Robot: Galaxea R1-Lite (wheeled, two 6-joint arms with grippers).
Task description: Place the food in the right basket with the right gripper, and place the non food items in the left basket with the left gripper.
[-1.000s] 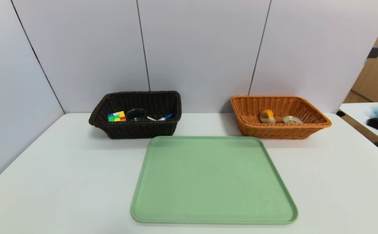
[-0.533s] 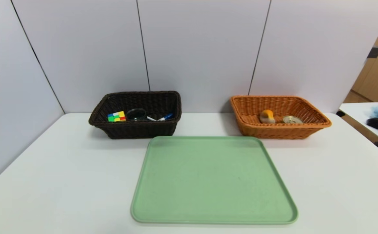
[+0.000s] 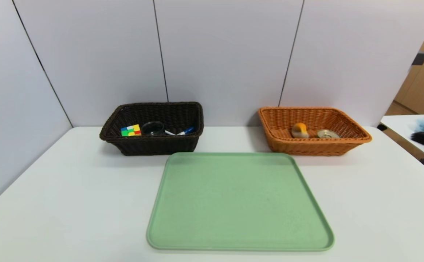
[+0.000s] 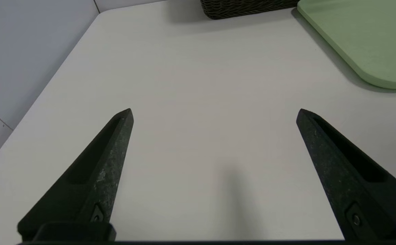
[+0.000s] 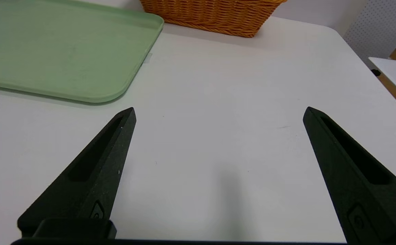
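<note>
We find the left gripper (image 4: 215, 110) and right gripper (image 5: 218, 109) spread wide, empty, over bare table (image 3: 70, 203). The bun (image 3: 299, 130) and can (image 3: 328, 134) lie in the right basket (image 3: 314, 147), frame upper right; cube (image 3: 131, 130), cup (image 3: 153, 127) and marker (image 3: 186, 130) in the left basket (image 3: 150, 145), upper left.

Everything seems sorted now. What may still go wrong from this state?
1. The glass cup sits tight between the puzzle cube and the marker in the left basket; a bump may knock them together.
2. The left pincer and right pincer hang open low over the table, near the green tray; a careless move might catch its rim.
</note>
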